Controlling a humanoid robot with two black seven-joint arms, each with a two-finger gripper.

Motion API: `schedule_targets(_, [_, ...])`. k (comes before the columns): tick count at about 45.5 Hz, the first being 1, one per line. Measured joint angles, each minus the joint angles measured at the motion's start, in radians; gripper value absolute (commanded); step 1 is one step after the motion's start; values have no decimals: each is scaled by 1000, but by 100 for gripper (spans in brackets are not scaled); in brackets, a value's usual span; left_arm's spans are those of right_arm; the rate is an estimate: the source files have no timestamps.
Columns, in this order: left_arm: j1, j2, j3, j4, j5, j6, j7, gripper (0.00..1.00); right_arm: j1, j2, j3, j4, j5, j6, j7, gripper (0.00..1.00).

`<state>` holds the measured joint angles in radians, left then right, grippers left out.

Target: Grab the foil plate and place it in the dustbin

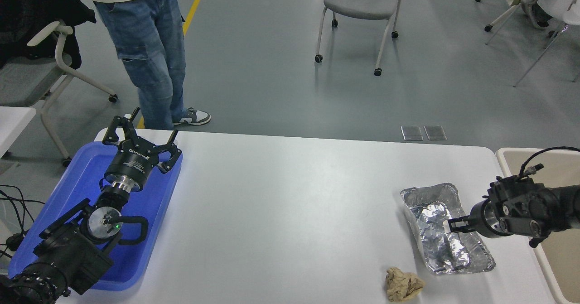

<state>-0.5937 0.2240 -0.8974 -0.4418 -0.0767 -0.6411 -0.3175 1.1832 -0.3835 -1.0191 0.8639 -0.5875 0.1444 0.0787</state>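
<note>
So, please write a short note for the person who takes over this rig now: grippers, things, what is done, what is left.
Left gripper: open, parked over the blue tray, holding nothing.
Right gripper: low over the foil plate; I cannot tell whether it is open or shut.
Foil plate: on the table, near its right end, beside a brown paper ball.
Dustbin: at the right edge.
Done: nothing in the bin yet.
Left: grasp, lift, drop in the dustbin.

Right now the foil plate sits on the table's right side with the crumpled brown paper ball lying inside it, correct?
Not quite. The head view shows the brown paper ball on the bare table, just outside the foil plate near its front-left corner. The plate is on the table's right side.
</note>
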Motion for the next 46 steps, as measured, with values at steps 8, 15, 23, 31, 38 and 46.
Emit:
schedule_targets(8, [0,0,0,0,0,0,0,100,5,-3,2,10,19,67,1,0])
schedule_targets(15, [0,0,0,0,0,0,0,100,26,-11,6,14,46,150,1,0])
schedule_targets(23, [0,0,0,0,0,0,0,100,65,-26,8,24,73,236,1,0])
schedule_targets(31, [0,0,0,0,0,0,0,100,145,-66,8,84,85,324,2,0])
schedule_targets(38, [0,0,0,0,0,0,0,100,240,-99,6,145,89,424,3,0])
schedule_targets(46, [0,0,0,0,0,0,0,100,354,-133,9,178,98,548,4,0])
